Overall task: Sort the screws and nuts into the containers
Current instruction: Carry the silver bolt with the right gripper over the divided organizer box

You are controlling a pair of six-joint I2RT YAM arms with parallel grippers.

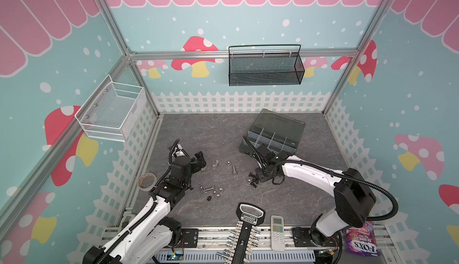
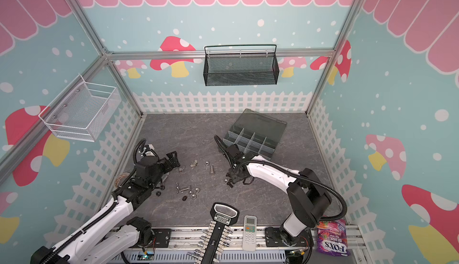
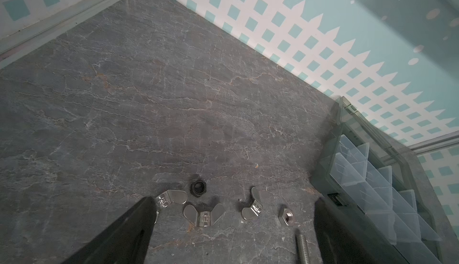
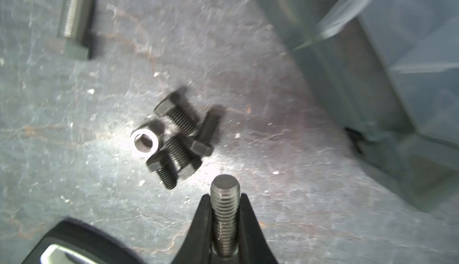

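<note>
The right fingers grip a silver screw low over the tabletop, near the box. The left fingers stand wide open above wing nuts. Picking seems done; next the screw must go over one compartment.

A socket rack with a black handle lies across the middle of the near edge of the grey stone-patterned surface. A white remote control sits just beside it. A purple Fox's sweet bag lies past the near right corner. A tape roll rests at the left edge. A black mesh basket hangs on the back wall and a white wire basket on the left wall.
</note>
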